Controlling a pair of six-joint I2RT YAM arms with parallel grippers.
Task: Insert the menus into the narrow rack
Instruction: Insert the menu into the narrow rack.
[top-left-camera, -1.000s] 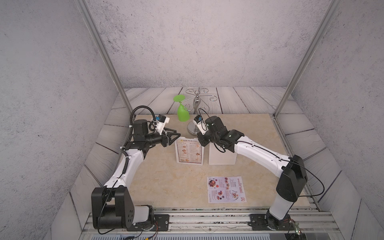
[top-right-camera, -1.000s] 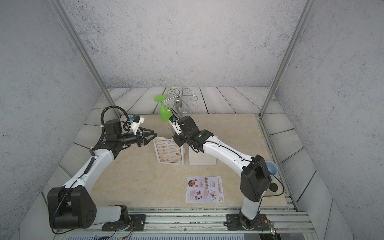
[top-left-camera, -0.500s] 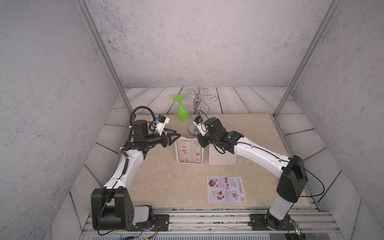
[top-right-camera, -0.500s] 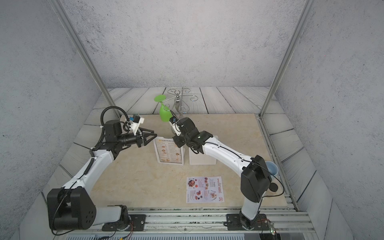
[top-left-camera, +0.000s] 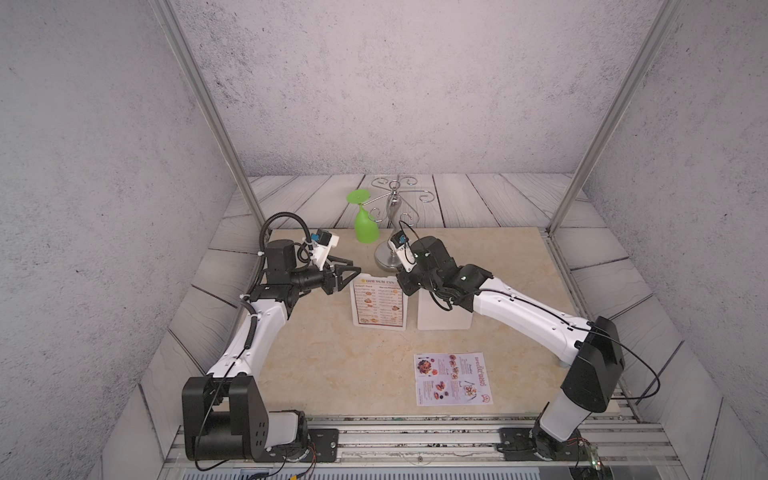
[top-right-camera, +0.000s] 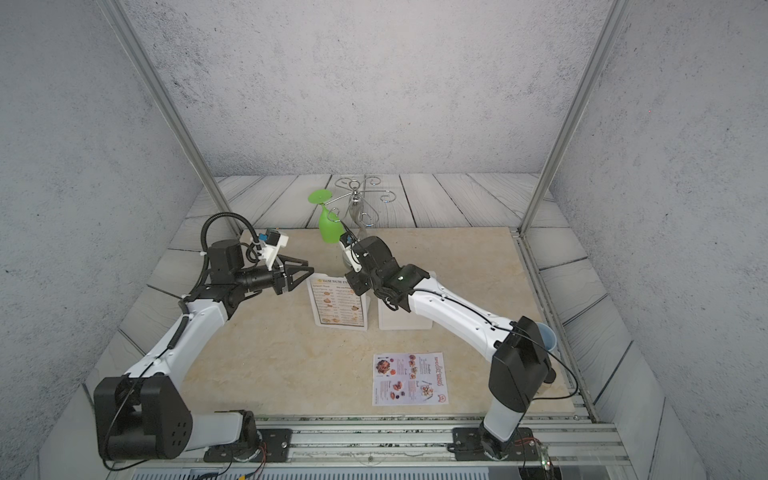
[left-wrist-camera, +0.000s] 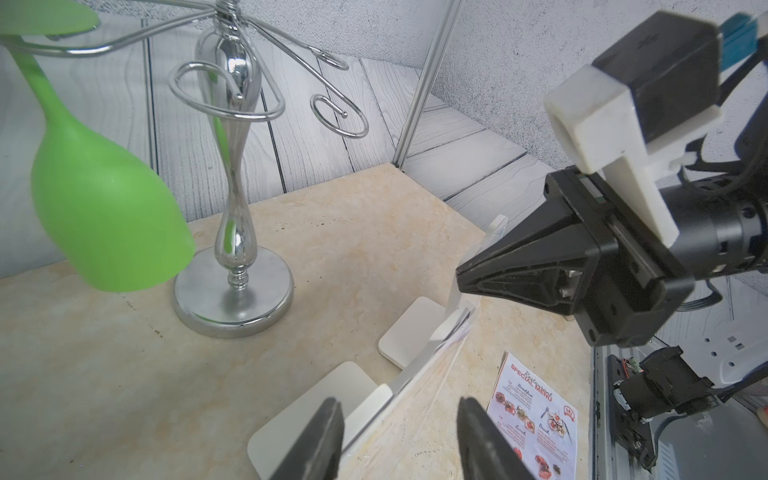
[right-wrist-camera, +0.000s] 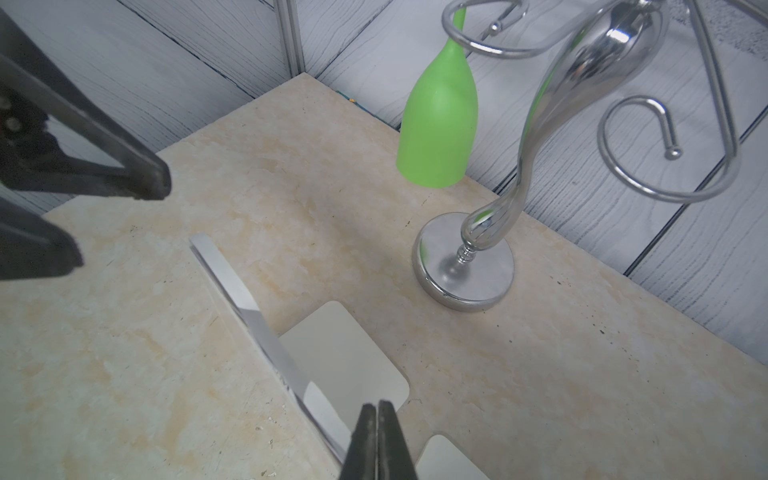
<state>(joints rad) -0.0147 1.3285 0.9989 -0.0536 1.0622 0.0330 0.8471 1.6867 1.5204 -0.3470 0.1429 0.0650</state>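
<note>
The white "DIM SUM INN" menu (top-left-camera: 378, 303) stands upright in the narrow rack (right-wrist-camera: 345, 353), a thin slot on white feet at mid-table. My right gripper (right-wrist-camera: 377, 415) is shut at the menu's top right corner, its tip beside the sheet's upper edge (right-wrist-camera: 232, 286). I see nothing between its fingers. My left gripper (left-wrist-camera: 399, 428) is open at the menu's top left corner, with nothing between its fingers (left-wrist-camera: 328, 432). The lilac "SPECIAL MENU" menu (top-left-camera: 453, 384) lies flat near the front, to the right of the rack.
A chrome glass stand (top-left-camera: 392, 232) rises just behind the rack, with a green wine glass (top-left-camera: 365, 222) hanging upside down from it. A blue cup (top-right-camera: 544, 336) stands behind the right arm's base. Metal rails (top-left-camera: 415, 432) line the front edge.
</note>
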